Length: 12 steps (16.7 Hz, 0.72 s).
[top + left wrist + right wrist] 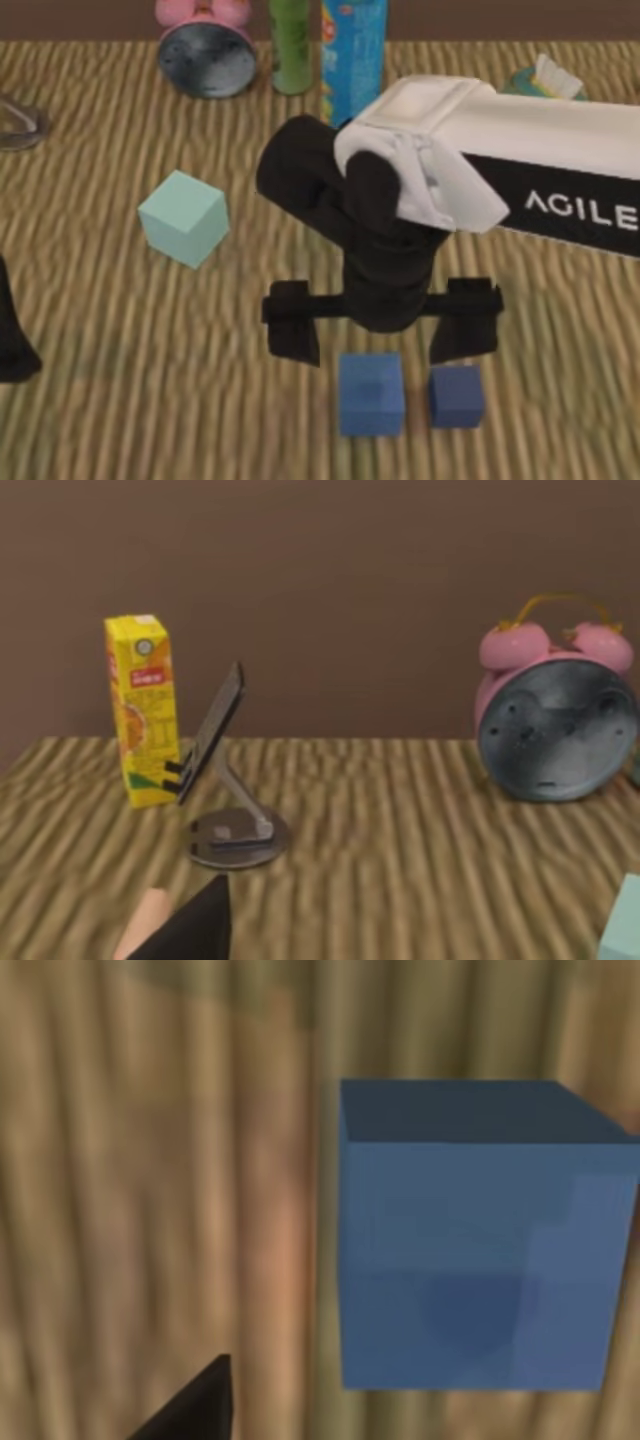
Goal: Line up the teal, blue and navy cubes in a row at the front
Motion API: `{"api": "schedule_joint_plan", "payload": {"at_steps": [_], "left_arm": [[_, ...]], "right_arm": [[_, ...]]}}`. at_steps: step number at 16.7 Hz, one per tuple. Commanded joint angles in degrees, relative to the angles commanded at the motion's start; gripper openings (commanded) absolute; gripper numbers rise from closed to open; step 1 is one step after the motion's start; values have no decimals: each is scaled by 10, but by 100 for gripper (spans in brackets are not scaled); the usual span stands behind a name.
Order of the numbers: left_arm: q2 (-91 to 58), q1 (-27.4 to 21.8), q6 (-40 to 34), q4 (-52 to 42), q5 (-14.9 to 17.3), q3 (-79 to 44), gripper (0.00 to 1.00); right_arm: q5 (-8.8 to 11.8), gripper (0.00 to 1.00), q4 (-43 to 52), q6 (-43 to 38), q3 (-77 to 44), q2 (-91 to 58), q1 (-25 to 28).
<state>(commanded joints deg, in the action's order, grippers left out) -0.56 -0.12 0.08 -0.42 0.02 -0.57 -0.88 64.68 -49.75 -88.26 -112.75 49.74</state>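
Note:
The pale teal cube (183, 217) sits alone left of centre; its corner shows in the left wrist view (625, 927). The blue cube (371, 393) and the smaller navy cube (457, 396) stand side by side near the front edge, a small gap between them. My right gripper (378, 345) hovers open just behind the blue cube, with nothing between its widely spread fingers. In the right wrist view the blue cube (480, 1250) takes up much of the right half beside one dark fingertip (195, 1410). My left gripper (12, 345) is parked at the left edge, open.
Along the back stand a pink alarm clock (205, 45), a green bottle (291, 45), a tall blue can (352, 55) and a green tissue holder (545, 80). A yellow juice box (143, 710) and a phone stand (230, 820) are at the far left.

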Motion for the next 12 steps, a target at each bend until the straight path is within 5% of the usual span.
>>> {"api": "schedule_joint_plan", "payload": {"at_steps": [6, 12], "left_arm": [[-161, -24, 20, -106, 1, -160, 100], [-524, -66, 58, -304, -1, -471, 100]], "right_arm": [[-41, 100, -78, 79, 116, 159, -66], [-82, 100, -229, 223, 350, 489, -194]]}}
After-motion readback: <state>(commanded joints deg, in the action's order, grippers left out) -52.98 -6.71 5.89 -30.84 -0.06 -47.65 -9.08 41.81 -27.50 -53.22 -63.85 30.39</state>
